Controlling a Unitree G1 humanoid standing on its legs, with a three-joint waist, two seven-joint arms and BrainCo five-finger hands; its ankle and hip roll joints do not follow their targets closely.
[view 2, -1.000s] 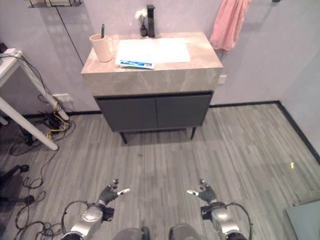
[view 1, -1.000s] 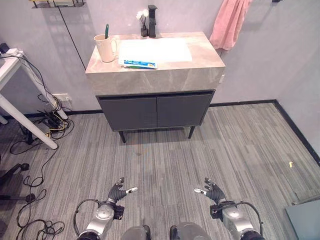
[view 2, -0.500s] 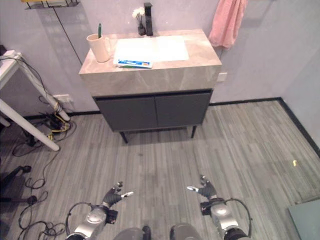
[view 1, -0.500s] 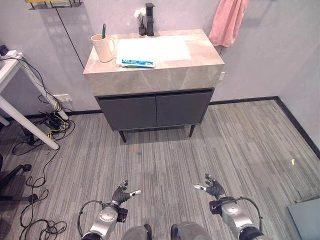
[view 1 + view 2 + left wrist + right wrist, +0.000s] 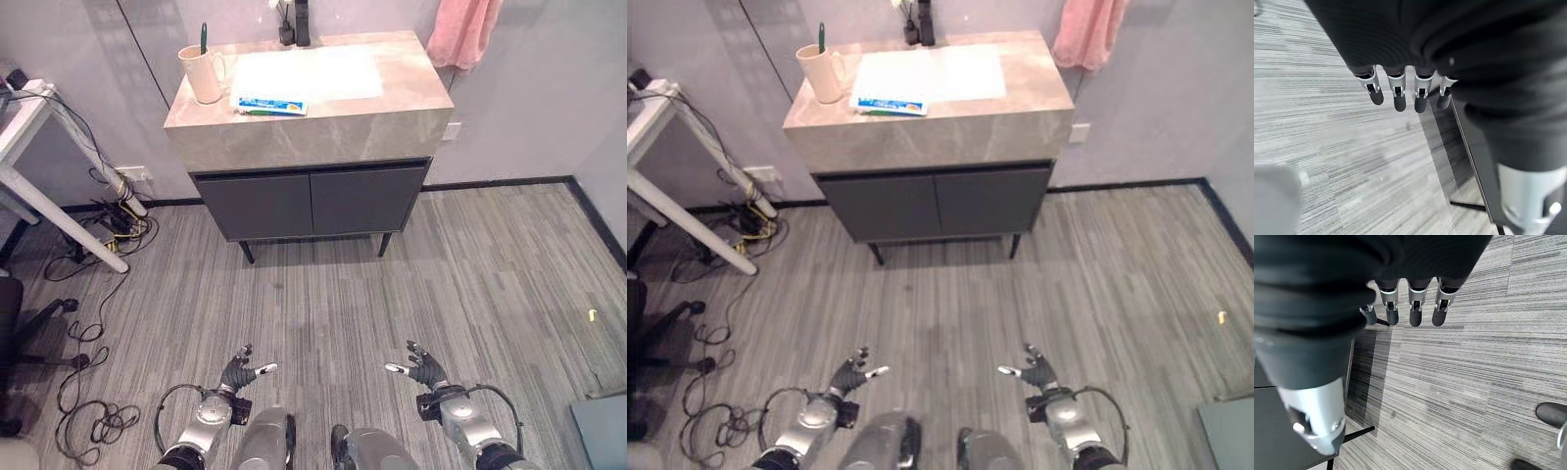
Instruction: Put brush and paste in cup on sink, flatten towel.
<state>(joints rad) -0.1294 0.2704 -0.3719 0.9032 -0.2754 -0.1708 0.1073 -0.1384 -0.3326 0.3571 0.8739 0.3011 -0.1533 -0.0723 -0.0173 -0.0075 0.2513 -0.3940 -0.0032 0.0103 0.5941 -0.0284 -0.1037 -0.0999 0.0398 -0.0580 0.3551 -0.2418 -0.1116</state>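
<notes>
The grey striped floor (image 5: 323,304) takes up most of what you see and lies bare between the robot and the vanity.

The vanity (image 5: 309,196) stands against the far wall, with two dark doors under a stone-look top (image 5: 402,98). The pale sink basin (image 5: 309,73) is set into that top, and a dark tap (image 5: 301,10) stands at its far edge.

A white table (image 5: 29,147) stands at your left, with loose cables (image 5: 113,230) on the floor beneath and beside it. The base of a dark chair (image 5: 29,338) shows at the left edge.

The pink towel (image 5: 468,29) hangs on the wall, above and to the right of the vanity.

The cup (image 5: 203,73) stands on the left end of the top. The brush (image 5: 204,37), green-handled, stands upright in it. The paste (image 5: 270,106) lies flat just right of the cup, at the basin's near-left edge, outside the cup.

The left hand (image 5: 238,374) and the right hand (image 5: 423,369) hang low over the floor, well apart from the vanity. In each wrist view, the fingers (image 5: 1396,90) (image 5: 1415,308) are straight and relaxed, and hold nothing.
</notes>
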